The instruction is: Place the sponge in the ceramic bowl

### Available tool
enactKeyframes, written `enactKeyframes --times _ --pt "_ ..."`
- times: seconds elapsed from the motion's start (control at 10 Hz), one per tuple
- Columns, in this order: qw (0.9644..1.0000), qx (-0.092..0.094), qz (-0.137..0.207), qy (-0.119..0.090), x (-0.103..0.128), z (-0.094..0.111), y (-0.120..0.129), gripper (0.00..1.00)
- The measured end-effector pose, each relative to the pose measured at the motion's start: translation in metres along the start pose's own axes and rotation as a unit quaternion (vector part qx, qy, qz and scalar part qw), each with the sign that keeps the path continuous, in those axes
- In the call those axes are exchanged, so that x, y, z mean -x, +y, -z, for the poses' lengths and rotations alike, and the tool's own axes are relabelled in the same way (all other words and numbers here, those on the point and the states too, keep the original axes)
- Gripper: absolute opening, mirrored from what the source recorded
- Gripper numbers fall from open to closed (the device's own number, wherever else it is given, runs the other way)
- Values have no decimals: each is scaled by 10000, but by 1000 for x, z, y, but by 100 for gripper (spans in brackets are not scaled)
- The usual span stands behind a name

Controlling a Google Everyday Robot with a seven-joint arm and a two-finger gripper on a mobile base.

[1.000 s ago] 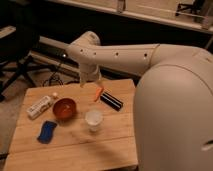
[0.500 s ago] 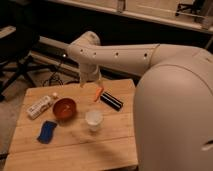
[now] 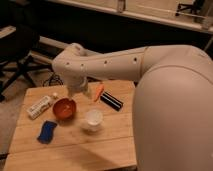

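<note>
Hanging below the bent wrist of the bulky white robot arm (image 3: 110,62), the gripper (image 3: 77,95) sits over the far part of the pale wooden slatted table (image 3: 100,150), just behind and above the back rim of the round red-orange ceramic bowl (image 3: 65,108). Its fingers stand spread apart and hold nothing. The small flat blue rectangular sponge (image 3: 47,131) lies on the table at the near left, in front of the bowl and to its left, apart from it and well clear of the gripper. The bowl's glossy brown-orange inside holds nothing. A translucent white cup (image 3: 93,120) stands upright just right of the bowl, nearer the front. Behind the cup lies a black rectangular bar (image 3: 111,101), with a small orange object (image 3: 99,92) beside its left end. A white bottle-like item (image 3: 40,106) lies on its side left of the bowl.
</note>
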Motion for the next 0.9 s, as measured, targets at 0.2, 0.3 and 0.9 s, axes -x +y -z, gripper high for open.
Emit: enactKeyframes --times 0.2,0.3,0.9 --pt "9994 163 181 240 -37 -13 39 65" --pt "9987 247 269 356 -54 -21 60 65" --pt "9939 514 435 870 -111 -88 143 65"
